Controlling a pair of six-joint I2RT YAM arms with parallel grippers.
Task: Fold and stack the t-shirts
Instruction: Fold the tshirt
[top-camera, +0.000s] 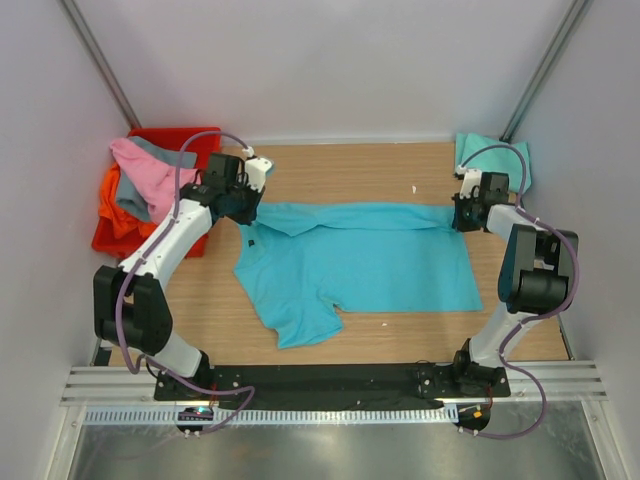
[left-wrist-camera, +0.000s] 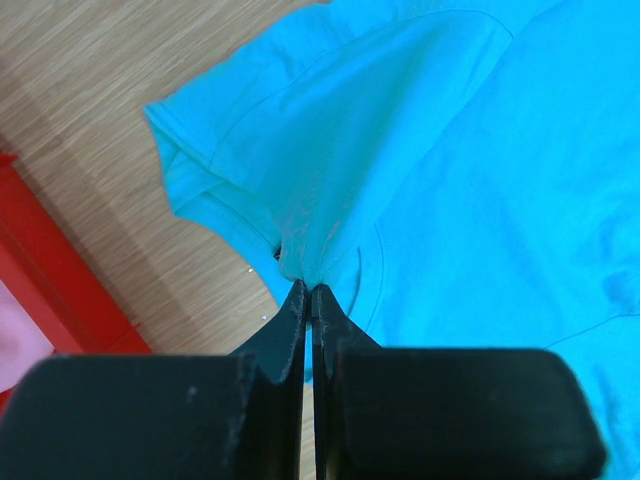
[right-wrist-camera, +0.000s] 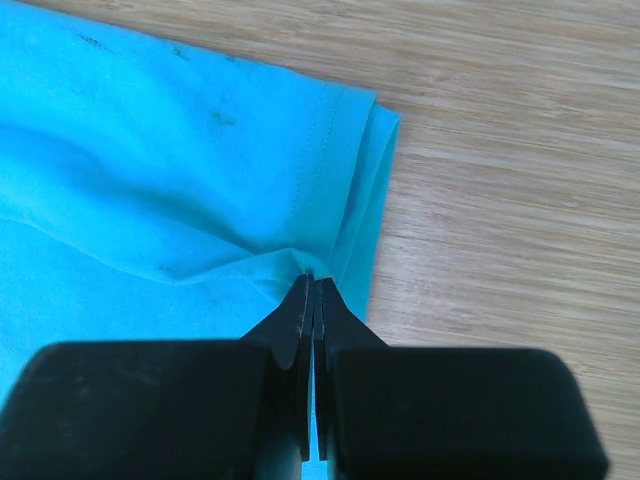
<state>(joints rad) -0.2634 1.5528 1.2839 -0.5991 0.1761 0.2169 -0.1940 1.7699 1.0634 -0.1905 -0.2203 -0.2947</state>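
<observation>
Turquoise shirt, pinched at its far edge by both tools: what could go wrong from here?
1. The left tool and right tool each grip only a small bunch of the turquoise shirt at their very tips, so a pull could slip it free.
2. The near sleeve lies splayed out, so the fold may come out skewed.
3. The left tool works beside the red crate and could snag the pink shirt draped there.

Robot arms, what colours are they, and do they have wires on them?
Both the left arm and the right arm have white tube sections joined by chunky black joints. A thin purple-grey cable loops along each one. The left tool and the right tool are black, wide at the base and narrowing to thin tips.
</observation>
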